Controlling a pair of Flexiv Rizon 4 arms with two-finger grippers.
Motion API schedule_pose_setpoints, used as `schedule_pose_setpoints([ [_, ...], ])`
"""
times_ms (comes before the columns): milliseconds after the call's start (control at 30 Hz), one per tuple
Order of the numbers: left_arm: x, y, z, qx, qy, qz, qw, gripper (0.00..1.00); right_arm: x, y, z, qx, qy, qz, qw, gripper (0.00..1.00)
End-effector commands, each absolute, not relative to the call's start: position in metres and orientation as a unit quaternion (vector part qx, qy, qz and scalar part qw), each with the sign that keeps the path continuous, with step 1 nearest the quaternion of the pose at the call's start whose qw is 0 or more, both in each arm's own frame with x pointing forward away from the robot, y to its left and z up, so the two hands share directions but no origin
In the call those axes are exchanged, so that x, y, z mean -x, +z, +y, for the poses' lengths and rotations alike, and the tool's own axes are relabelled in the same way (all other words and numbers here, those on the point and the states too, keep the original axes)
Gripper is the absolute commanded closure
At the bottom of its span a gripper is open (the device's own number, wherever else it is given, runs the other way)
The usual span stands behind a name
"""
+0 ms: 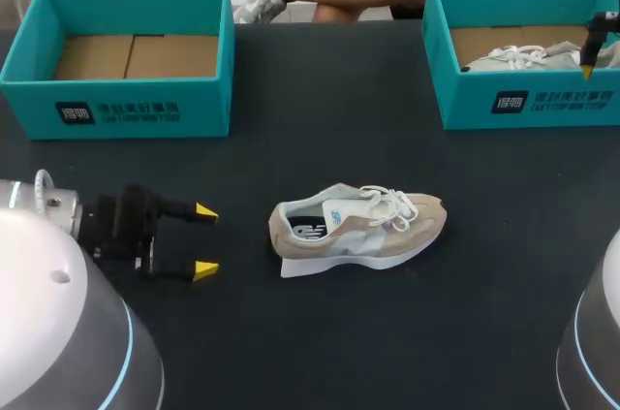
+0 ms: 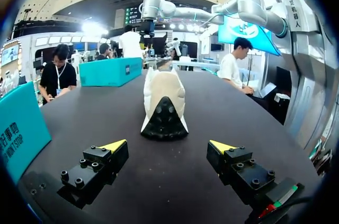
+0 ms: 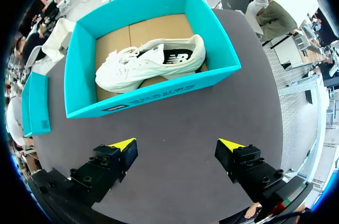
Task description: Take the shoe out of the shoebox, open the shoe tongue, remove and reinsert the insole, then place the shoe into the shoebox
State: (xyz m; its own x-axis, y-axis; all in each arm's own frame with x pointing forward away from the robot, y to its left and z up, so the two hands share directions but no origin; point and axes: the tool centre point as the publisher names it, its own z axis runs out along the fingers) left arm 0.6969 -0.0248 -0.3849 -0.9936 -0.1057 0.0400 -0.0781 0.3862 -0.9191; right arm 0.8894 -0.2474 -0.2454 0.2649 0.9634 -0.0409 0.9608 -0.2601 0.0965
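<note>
Surface: the dark surface [image 1: 320,352] carries everything, with the tan shoe [image 1: 358,231] near its middle as the mark for the rest.
Left shoebox: the left shoebox [image 1: 116,110] is a teal box beyond the tan shoe on its heel side, well apart. Only its cardboard floor shows inside.
Right shoebox: the right shoebox [image 1: 523,105] is a matching teal box beyond the tan shoe on its toe side, well apart.
Tan shoe: it is out of any box and stands on its sole. The heel points at the left hand, the laces look tied and the dark insole shows in the opening.
White shoe: the white shoe [image 3: 148,62] is far from the tan shoe and lies inside the toe-side box.
Left hand: the left hand [image 1: 205,240] is low over the surface, near the tan shoe's heel but apart from it. Its fingers are spread wide and hold nothing.
Right hand: the right hand [image 3: 177,144] is well past the tan shoe's toe end, up above the box there. Its fingers are also spread wide and hold nothing.
Step in hand: the taking-out looks done for the tan shoe. Opening the tongue appears to be the step now due.
Next move calls for: probably the left hand closing in to steady the heel. The other hand would have to travel across to the laces, since lifting the tongue without a brace would likely just push the shoe along.
</note>
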Motion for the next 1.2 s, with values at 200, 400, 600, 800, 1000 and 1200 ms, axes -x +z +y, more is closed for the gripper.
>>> schedule_pose_setpoints([
  [200, -0.697, -0.384, -0.028, 0.057, -0.548, 0.834, 0.014, 0.00, -0.889, -0.246, -0.247, -0.794, 0.014, 0.606, 0.051, 0.00],
  [400, -0.695, -0.384, -0.036, 0.060, -0.549, 0.834, 0.015, 0.00, -0.889, -0.246, -0.247, -0.794, 0.014, 0.606, 0.051, 0.00],
  [600, -0.691, -0.386, -0.059, 0.087, -0.567, 0.818, 0.038, 0.00, -0.889, -0.246, -0.247, -0.794, 0.014, 0.606, 0.051, 0.00],
  [800, -0.690, -0.392, -0.074, 0.095, -0.563, 0.820, 0.042, 0.00, -0.889, -0.246, -0.247, -0.794, 0.014, 0.606, 0.051, 0.00],
  [1000, -0.692, -0.395, -0.088, 0.101, -0.561, 0.821, 0.038, 0.00, -0.889, -0.246, -0.247, -0.794, 0.014, 0.606, 0.051, 0.00],
  [1200, -0.697, -0.399, -0.098, 0.106, -0.555, 0.824, 0.043, 0.00, -0.889, -0.246, -0.247, -0.794, 0.014, 0.606, 0.051, 0.00],
])
